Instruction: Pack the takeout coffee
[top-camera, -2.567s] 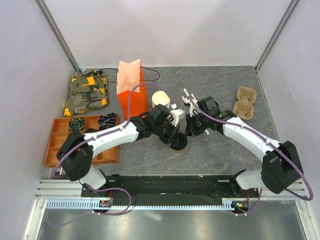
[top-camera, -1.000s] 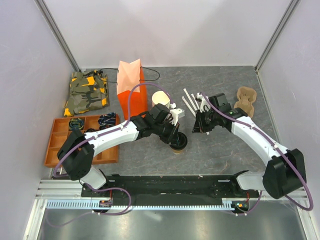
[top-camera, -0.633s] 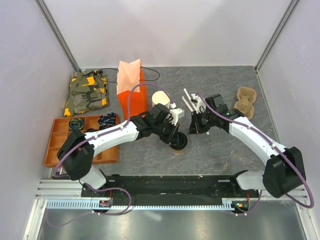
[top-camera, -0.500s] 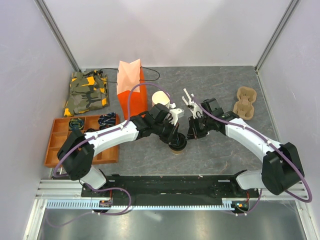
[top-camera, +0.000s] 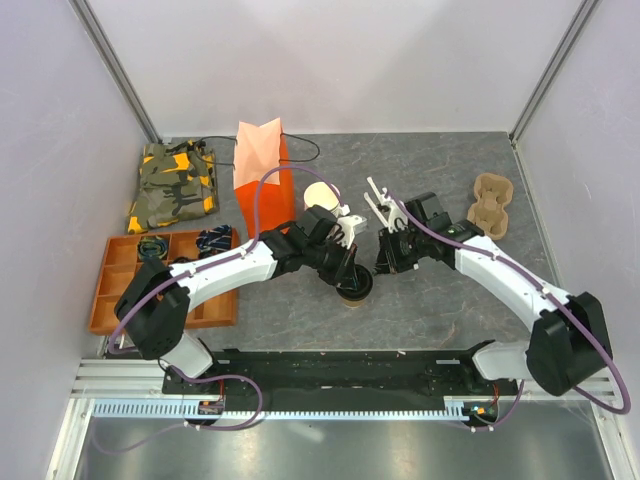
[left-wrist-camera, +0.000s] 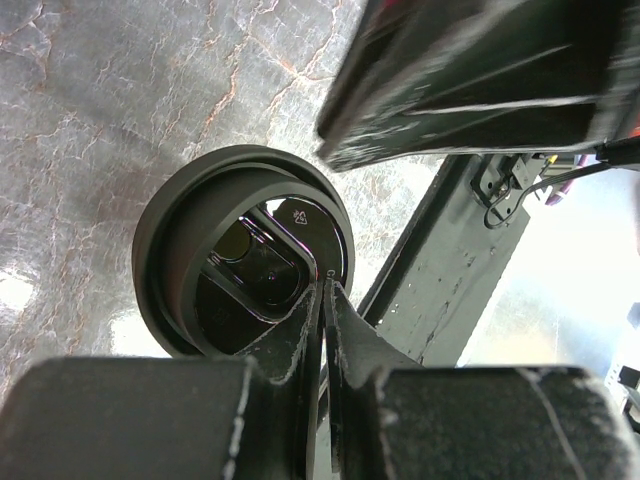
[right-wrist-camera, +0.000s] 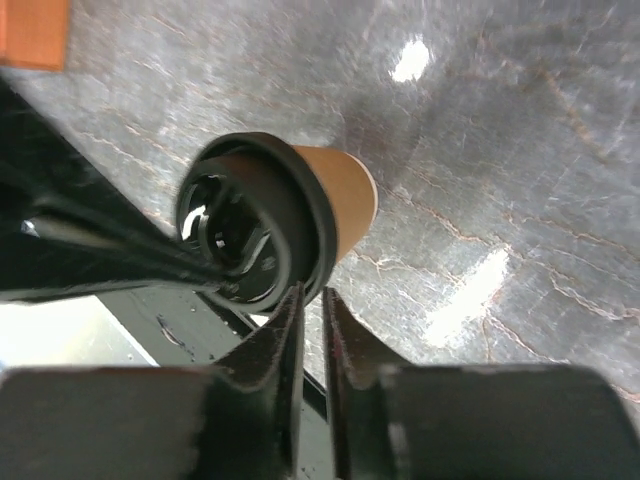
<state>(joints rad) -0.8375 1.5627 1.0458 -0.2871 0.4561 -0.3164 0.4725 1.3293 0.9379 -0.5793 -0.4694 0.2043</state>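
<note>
The takeout coffee (top-camera: 357, 291) stands on the table (top-camera: 440, 310), right of the bag (top-camera: 262, 160).

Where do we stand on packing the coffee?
Done: the black lid sits on the takeout coffee. In hand: the left hand has its fingertips together at the lid's rim, and the right hand is nearly shut beside it. Left: the coffee stands on the table, apart from the orange bag, so it is not yet packed.
</note>
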